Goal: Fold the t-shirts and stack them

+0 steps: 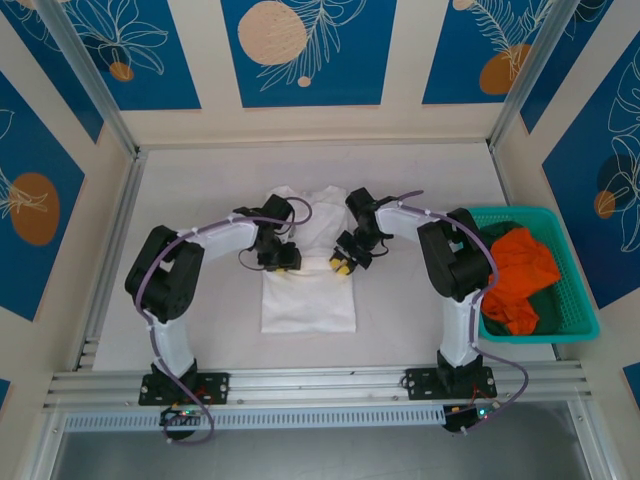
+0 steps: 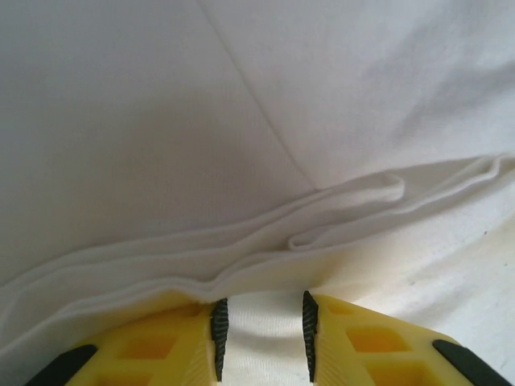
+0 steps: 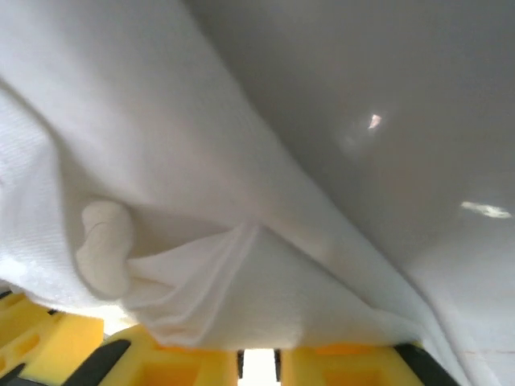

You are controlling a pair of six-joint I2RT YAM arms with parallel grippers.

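Both left fingers (image 2: 153,350) and right fingers (image 3: 338,366) on white t-shirt (image 1: 308,300).

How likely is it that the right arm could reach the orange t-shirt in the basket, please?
Probably yes: the orange t-shirt lies uncovered in the teal basket beside that arm, but the right gripper is still opening at the white t-shirt.

1 white t-shirt (image 1: 308,300); 1 orange t-shirt (image 1: 520,265); 1 green t-shirt (image 1: 548,303); 1 teal basket (image 1: 520,212); 2 arms (image 1: 165,285) (image 1: 455,260)
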